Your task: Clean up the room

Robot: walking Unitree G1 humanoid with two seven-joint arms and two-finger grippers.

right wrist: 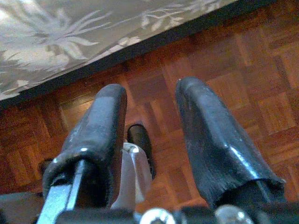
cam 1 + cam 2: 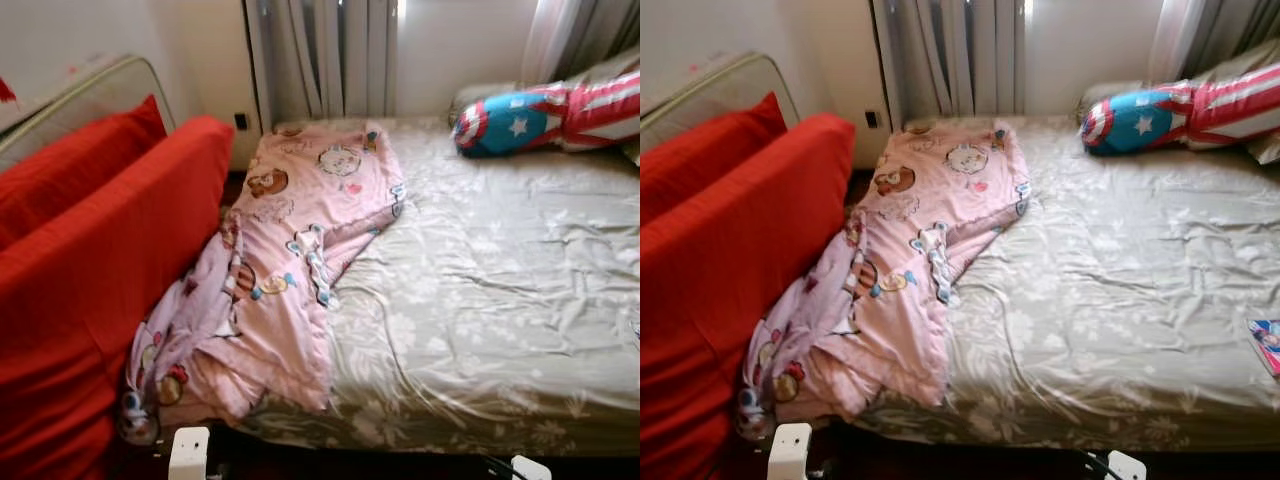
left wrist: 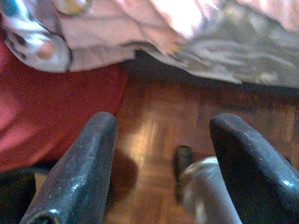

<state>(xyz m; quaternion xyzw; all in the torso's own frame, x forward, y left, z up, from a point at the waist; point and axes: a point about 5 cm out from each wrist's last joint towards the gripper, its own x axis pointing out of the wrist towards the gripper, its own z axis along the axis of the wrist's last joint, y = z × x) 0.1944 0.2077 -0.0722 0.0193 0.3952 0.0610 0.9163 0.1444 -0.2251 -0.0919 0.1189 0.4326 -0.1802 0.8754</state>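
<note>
A pink cartoon-print blanket [image 2: 290, 260] lies crumpled along the left side of the bed, and its lower end hangs off the near corner. The bed wears a wrinkled grey floral sheet [image 2: 500, 300]. My left gripper [image 3: 163, 126] hangs open over the wooden floor, just below the drooping blanket end [image 3: 93, 32] and the sheet's edge. Low beside the bed's foot, my right gripper [image 1: 152, 88] is open above the parquet with nothing between its fingers.
A folded red mattress stands tight against the bed's left side. A blue, red and white star pillow [image 2: 540, 115] lies at the head, under curtains [image 2: 320, 55]. A small colourful item [image 2: 1266, 344] rests at the bed's right edge.
</note>
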